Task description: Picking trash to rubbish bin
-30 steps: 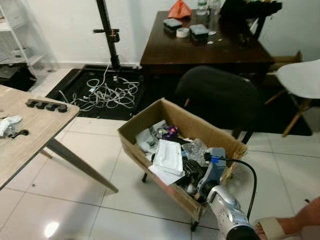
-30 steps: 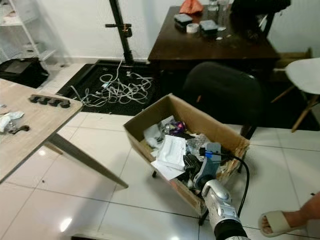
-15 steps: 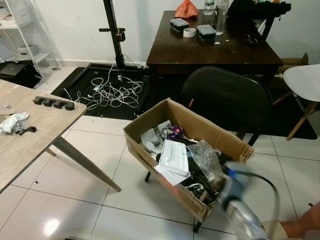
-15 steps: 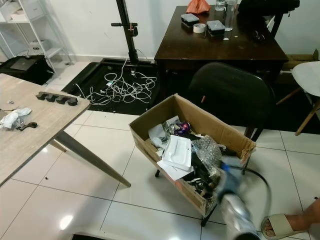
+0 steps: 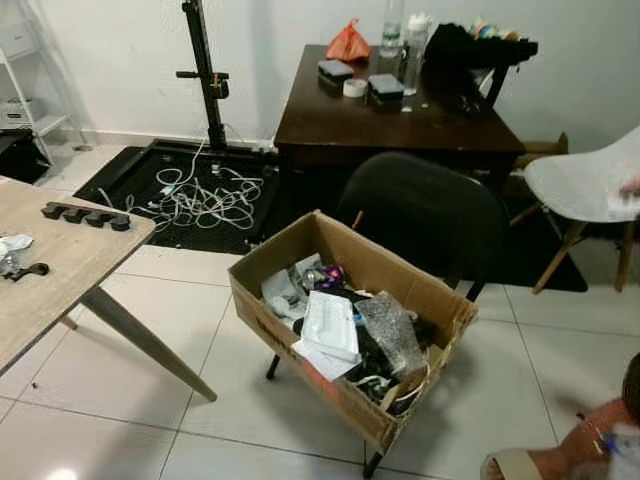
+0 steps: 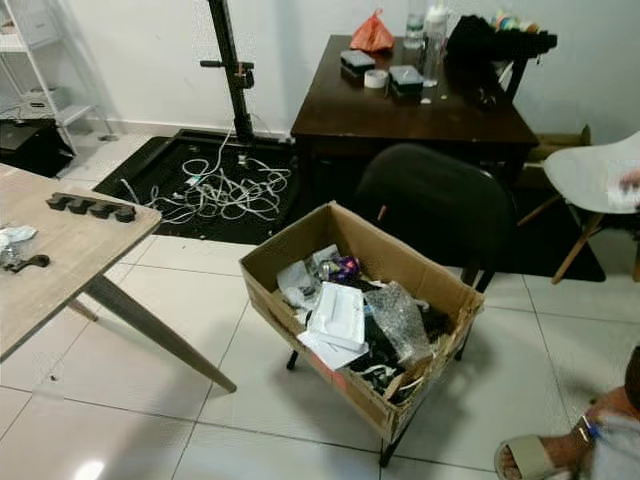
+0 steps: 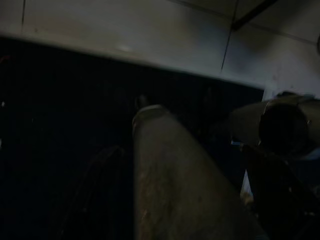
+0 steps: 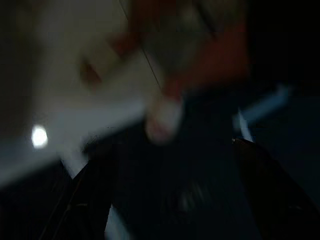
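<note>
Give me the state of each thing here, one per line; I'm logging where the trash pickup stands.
cardboard box: open-topped, raised on thin dark legs, piled with trash.
white tray: lying on the pile, tilted.
crumpled clear plastic: resting on top of the trash.
black chair: upright, behind the box.
white cables: tangled on the black mat.
crumpled wrapper: lying on the wooden table.

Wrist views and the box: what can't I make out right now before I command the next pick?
- Right gripper: right wrist view is dark and motion-blurred; finger state unreadable.
- Left gripper: left wrist view is nearly black; finger state unreadable.
- Cardboard box: lower trash is buried under the white tray and the crumpled plastic.
- Person's foot: cut off by the right eye view's bottom edge.
</note>
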